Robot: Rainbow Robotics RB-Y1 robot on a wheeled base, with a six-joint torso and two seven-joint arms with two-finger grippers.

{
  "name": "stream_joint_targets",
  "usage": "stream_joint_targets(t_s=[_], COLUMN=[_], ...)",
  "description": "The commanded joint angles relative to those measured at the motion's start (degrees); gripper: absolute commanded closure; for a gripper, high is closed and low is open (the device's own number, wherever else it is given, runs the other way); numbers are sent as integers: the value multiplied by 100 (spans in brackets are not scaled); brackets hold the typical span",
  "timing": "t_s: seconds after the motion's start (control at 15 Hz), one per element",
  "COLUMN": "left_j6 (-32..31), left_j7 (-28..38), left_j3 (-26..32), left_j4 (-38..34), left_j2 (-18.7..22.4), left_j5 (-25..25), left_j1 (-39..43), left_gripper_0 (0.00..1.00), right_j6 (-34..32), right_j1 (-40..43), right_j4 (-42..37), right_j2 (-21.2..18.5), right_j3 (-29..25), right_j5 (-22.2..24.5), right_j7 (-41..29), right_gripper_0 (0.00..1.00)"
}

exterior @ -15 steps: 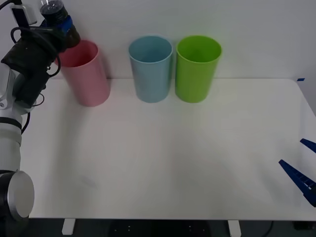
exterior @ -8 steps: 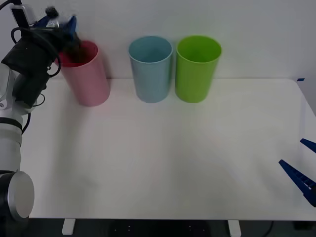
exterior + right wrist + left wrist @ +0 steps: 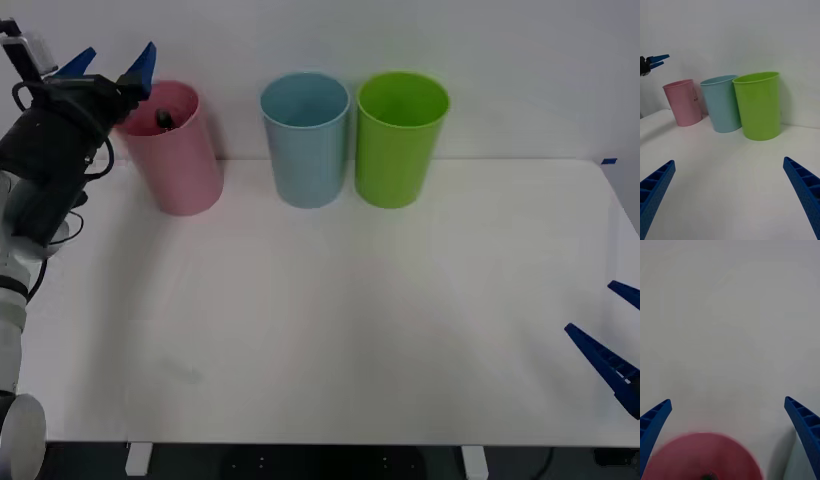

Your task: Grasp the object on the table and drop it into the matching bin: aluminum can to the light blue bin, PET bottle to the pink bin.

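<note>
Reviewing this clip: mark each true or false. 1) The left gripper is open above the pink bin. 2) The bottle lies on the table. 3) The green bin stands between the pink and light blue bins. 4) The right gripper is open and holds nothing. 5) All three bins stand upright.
1) True: the left gripper hovers open over the pink bin.
2) False: the bottle sits inside the pink bin, not on the table.
3) False: the light blue bin is in the middle; the green bin is at the end.
4) True: the right gripper is open and empty.
5) True.
</note>
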Motion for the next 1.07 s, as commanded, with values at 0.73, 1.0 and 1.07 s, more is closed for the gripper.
stream_joint_targets(t_s=[0.73,1.0,1.07], left_j6=[-2212,-3135,-3346], left_j7=[27,-8,-17], left_j3=[533,735,770], left_j4=[-1477,-1477,-1477], left_j2=[158,422,501], left_j5=[1195,1494,1564], left_j1=[2277,2822,2953], left_gripper_0=[0,0,0], right_j6=[0,0,0], right_j1=[0,0,0], right_j4=[0,0,0], right_j2=[0,0,0], right_j3=[0,0,0], right_j5=[0,0,0], right_j7=[0,0,0], right_gripper_0=[0,0,0])
